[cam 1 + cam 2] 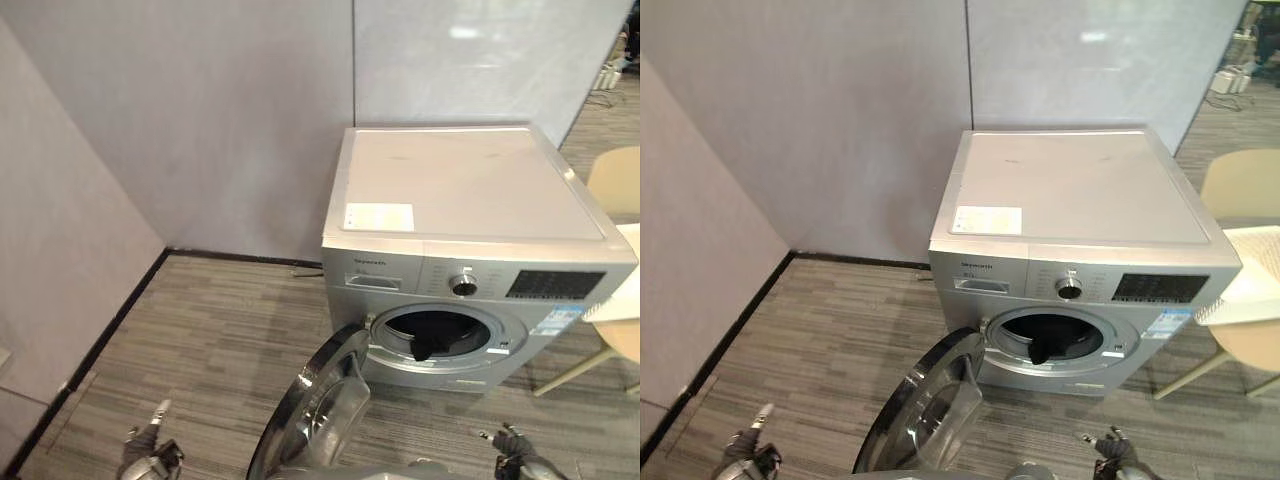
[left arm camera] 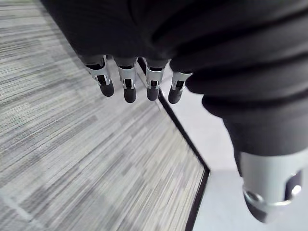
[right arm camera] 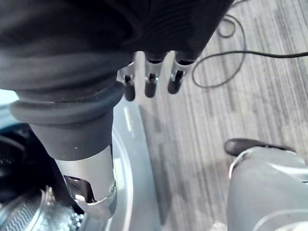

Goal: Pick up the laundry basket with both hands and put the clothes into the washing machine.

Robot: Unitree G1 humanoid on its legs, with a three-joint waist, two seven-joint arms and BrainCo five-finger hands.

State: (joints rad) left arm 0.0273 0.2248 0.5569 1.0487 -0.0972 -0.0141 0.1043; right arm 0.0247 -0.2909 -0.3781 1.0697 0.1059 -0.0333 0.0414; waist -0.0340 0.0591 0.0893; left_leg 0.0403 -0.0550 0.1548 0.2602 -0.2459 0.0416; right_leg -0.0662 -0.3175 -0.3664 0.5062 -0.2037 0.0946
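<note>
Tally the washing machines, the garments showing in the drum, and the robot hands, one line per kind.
Washing machine: 1
Dark garment in the open drum: 1
Robot hands: 2, left hand and right hand
Total: 4

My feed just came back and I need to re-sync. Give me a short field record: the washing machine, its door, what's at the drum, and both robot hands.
washing machine: silver front-loader, ahead of the robot
door: swung open toward the robot
clothes: dark garment hangs over the lower rim of the drum opening
left robot hand: low over the floor, fingers straight, holding nothing
right robot hand: low in front of the machine, fingers straight, holding nothing
nearby: pale chair on the robot's right of the machine
</note>
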